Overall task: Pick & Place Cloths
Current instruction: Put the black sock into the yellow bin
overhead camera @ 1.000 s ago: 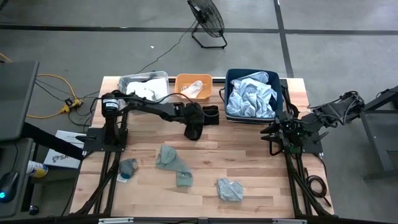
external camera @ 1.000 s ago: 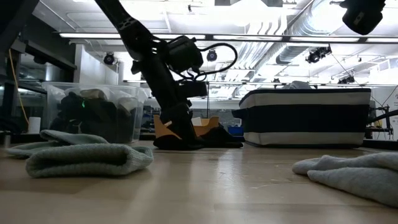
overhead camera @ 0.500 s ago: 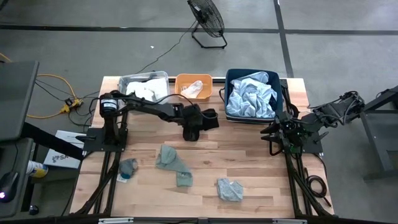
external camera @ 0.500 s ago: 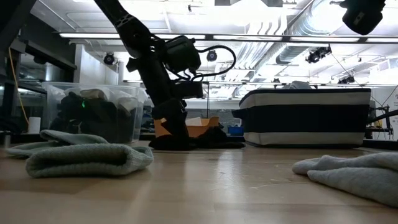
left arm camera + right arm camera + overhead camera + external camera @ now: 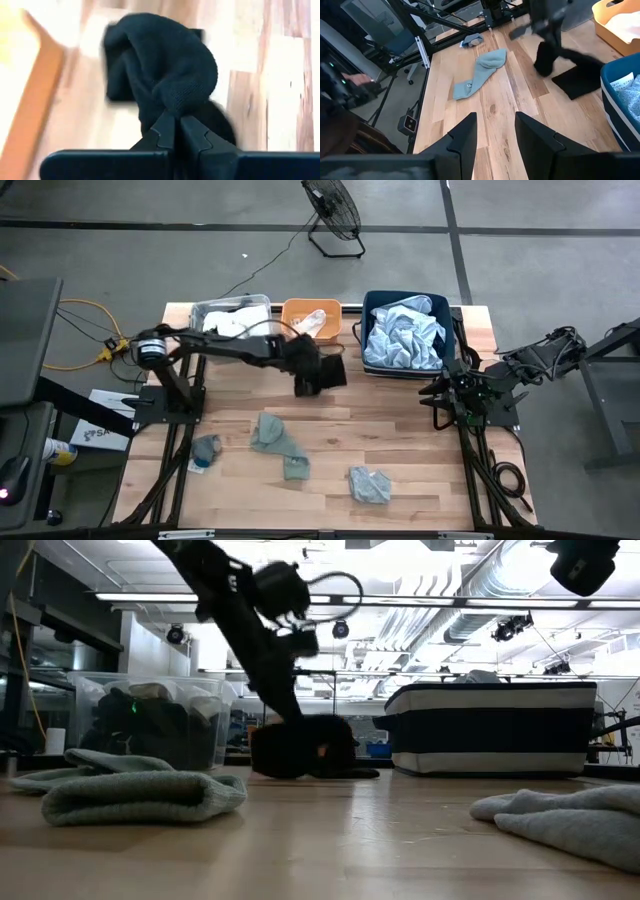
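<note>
Since a second ago the left gripper has closed and risen with the black cloth, which now hangs lifted with only its far edge trailing on the worktop; earlier it lay flatter.

Nearest the front edge, a grey-green cloth lies alone with bare wood around it. Just behind, a longer grey-green cloth stretches diagonally, and a small grey-green cloth sits by the left arm's base frame. Between these and the bins runs a wide bare strip of wood, free except where the black cloth hangs.

The left wrist view shows what the overhead cannot: the fingers pressed together, pinching a fold of the black cloth, which bunches just beyond the tips. The low view shows the cloth's bulk raised, its lower edge brushing the wood.

At the right edge, the right gripper waits above its base; its wrist view shows the fingers spread apart over bare boards.

Along the far edge stand the clear bin with white cloths, the orange bin, and the navy bin heaped with pale blue cloth.
</note>
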`<act>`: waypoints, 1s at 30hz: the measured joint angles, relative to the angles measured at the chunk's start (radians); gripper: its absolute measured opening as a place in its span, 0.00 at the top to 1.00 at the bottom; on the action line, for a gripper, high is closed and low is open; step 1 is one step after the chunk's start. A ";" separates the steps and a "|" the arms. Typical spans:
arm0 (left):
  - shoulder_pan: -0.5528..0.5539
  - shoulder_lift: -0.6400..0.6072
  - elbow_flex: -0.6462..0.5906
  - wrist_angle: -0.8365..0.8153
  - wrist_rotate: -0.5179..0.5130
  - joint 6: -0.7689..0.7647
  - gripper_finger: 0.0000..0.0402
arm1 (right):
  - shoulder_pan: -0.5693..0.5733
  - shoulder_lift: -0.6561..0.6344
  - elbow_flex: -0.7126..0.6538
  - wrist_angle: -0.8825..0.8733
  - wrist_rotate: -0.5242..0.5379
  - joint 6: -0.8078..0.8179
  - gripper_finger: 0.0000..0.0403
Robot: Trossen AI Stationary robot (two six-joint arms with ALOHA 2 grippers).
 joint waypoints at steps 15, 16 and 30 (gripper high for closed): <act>0.081 -0.121 0.284 -0.217 -0.113 0.056 1.00 | 0.000 0.000 0.000 0.002 0.000 0.000 0.69; 0.084 -0.121 0.304 -0.228 -0.120 0.060 1.00 | 0.000 0.000 0.000 0.002 0.000 0.000 0.69; 0.090 -0.120 0.534 -0.368 -0.221 0.109 1.00 | 0.000 0.000 0.000 0.001 0.000 0.000 0.69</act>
